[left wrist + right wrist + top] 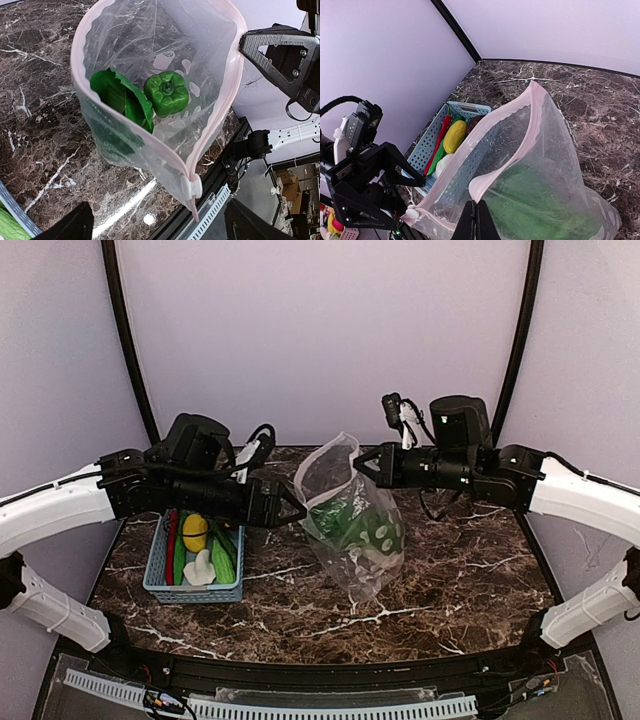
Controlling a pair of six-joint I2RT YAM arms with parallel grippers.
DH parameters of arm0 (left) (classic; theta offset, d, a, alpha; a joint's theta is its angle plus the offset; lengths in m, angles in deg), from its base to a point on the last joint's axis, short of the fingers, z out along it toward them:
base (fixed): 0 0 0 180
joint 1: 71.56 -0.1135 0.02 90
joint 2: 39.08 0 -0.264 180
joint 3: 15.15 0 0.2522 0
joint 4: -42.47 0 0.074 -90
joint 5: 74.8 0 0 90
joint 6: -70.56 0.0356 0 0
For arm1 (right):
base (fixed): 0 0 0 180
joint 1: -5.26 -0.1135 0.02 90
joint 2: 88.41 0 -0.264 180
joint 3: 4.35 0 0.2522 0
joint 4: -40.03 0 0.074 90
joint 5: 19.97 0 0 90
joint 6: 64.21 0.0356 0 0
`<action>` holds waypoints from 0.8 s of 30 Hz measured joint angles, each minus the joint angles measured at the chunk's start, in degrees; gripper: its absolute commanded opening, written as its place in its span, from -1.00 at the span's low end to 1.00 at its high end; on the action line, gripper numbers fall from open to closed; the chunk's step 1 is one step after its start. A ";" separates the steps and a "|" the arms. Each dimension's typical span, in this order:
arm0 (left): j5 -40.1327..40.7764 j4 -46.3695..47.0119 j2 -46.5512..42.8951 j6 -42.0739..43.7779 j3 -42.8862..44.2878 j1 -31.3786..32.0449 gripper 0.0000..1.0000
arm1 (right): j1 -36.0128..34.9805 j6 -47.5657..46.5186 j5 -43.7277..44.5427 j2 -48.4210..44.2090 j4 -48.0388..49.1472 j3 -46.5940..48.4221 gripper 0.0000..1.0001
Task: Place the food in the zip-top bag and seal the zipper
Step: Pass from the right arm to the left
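Top external: high and behind, looking down over the whole marble worktop (450,590). Left wrist: close, looking straight into the zip-top bag (150,40) mouth. Right wrist: close at the bag's rim, facing the basket (426,145). All three share the bag.

On my screen the zip-top bag (345,510) is clear, with a pale pink zipper (222,107) and white spots. Inside it I see a glossy green pepper (166,93) and a green leafy bunch (120,97). Left of the bag, a light blue basket (190,590) shows a yellow piece (195,532), a red chilli (171,545) and a white piece (199,568). Under the bag, the table (450,580) is dark brown marble, veined white.
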 measured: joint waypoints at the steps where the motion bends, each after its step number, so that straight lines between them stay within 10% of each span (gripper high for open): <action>1: -0.04 0.48 0.20 -0.02 -0.07 0.00 0.61 | 0.00 0.00 0.00 0.00 0.11 0.00 -1.00; 12: -1.31 7.80 4.44 -1.95 -0.07 0.00 -0.83 | 0.00 0.04 0.02 -0.02 1.27 -0.83 -1.00; 19: -1.29 8.33 4.96 -1.51 1.11 0.00 -0.99 | 0.00 0.04 0.24 -2.16 1.64 -3.23 -1.00; 24: -2.99 8.00 6.88 1.42 5.27 0.00 -0.99 | 0.00 -0.42 0.59 -5.46 1.44 -4.28 -0.58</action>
